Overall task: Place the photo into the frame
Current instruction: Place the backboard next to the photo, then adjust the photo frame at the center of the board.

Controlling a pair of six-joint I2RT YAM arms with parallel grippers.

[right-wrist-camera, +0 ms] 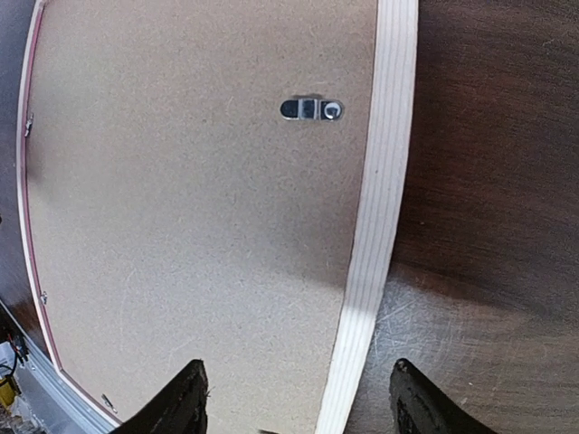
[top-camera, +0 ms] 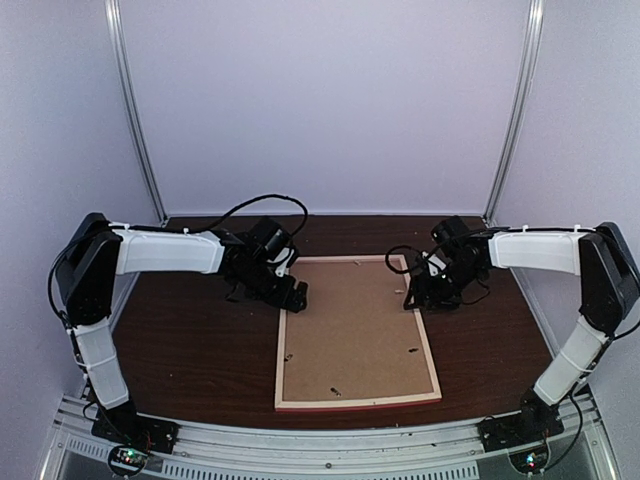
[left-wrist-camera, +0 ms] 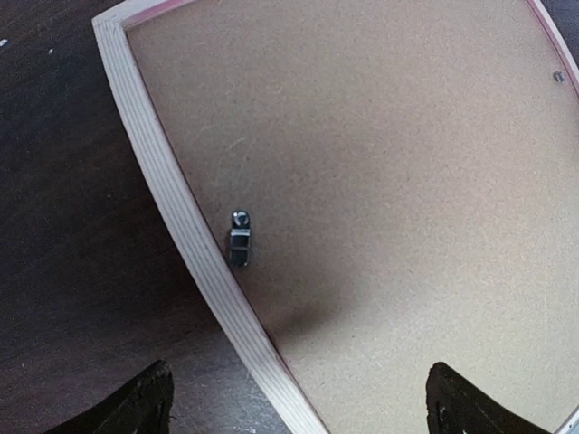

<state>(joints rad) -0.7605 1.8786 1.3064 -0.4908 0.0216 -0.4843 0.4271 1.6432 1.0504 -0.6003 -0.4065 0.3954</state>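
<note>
Your frame (top-camera: 357,403) lies back-up on the table (top-camera: 200,360), long axis 12 to 6 o'clock; the left tool (top-camera: 288,294) hangs over its 9 o'clock rail, the right tool (top-camera: 415,297) over its 3 o'clock rail, equally near, both released and empty (no photo in view)

Frame face down on the worktop

The frame (top-camera: 358,403) lies flat, back side up, on the dark worktop (top-camera: 200,350), roughly midway across it, its long sides running from near edge to far edge and turned slightly off square. Its thin rails (left-wrist-camera: 190,235) show pale, striped wood (right-wrist-camera: 380,199), with a sliver of pink along the edge. A brown backing board (top-camera: 355,325) fills the opening. Small metal clips (left-wrist-camera: 240,240) sit on the board beside the rails (right-wrist-camera: 311,109); whether they are latched is hard to tell.
</note>
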